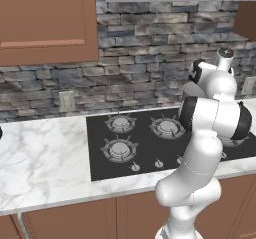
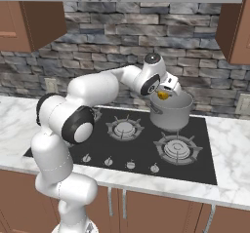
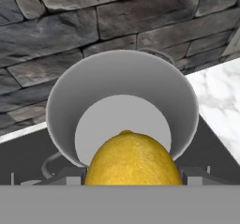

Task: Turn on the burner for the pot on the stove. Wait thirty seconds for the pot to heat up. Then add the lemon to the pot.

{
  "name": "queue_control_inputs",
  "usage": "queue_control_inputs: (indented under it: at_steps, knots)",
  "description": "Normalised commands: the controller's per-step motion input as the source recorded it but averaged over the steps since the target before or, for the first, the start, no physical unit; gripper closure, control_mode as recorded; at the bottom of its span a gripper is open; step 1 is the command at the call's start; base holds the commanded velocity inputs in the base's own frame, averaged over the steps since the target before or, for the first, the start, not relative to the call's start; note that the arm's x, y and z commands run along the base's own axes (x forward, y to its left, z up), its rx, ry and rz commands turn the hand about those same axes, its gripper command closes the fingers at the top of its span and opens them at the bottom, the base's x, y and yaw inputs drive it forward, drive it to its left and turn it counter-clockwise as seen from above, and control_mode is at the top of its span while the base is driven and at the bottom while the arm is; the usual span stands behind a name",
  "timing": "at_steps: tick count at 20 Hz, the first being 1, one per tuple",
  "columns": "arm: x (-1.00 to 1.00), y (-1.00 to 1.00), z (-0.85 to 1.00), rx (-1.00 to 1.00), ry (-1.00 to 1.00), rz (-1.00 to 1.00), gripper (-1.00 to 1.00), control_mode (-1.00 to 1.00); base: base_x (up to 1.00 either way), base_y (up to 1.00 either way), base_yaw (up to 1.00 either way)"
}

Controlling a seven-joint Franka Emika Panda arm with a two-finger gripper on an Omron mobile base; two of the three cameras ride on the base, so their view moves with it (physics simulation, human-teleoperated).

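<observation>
Step in hand, by judgement: adding the lemon [image 3: 132, 158] to the pot [image 2: 172, 111].

The claw [image 2: 165, 93] is clenched on the lemon and holds it at the near rim of the pot, just above the opening. In the hand view the fruit sits between the fingertips, with the pot's bare grey floor directly beyond it. The pot stands on the rear right burner of the stove [image 2: 141, 151], against the stone wall. The left base view shows the stove's other burners [image 1: 120, 124] uncovered, and the arm hides part of the pot.

Recommended conduct: carry the lemon further inward until it hangs over the middle of the pot floor, then lower it before letting go, so that it neither strikes the rim nor bounces out. Keep the fingers off the pot wall to avoid shifting it on the grate.

Whether the burner is lit cannot be told; no flame is visible.

No brand, label or legible writing on pot, stove, knobs [image 2: 131, 165] or marble table [image 1: 45, 158].
</observation>
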Motion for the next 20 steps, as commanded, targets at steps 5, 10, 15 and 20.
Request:
queue_control_inputs:
  at_steps: [5,10,15,20]
  knots:
    - [0.00,0.00,0.00,0.00,0.00,0.00,1.00,-1.00,0.00,0.00,0.00]
    - [0.00,0.00,0.00,0.00,0.00,0.00,1.00,-1.00,0.00,0.00,0.00]
    - [0.00,0.00,0.00,0.00,0.00,0.00,1.00,-1.00,0.00,0.00,0.00]
    - [0.00,0.00,0.00,0.00,0.00,0.00,1.00,-1.00,0.00,0.00,0.00]
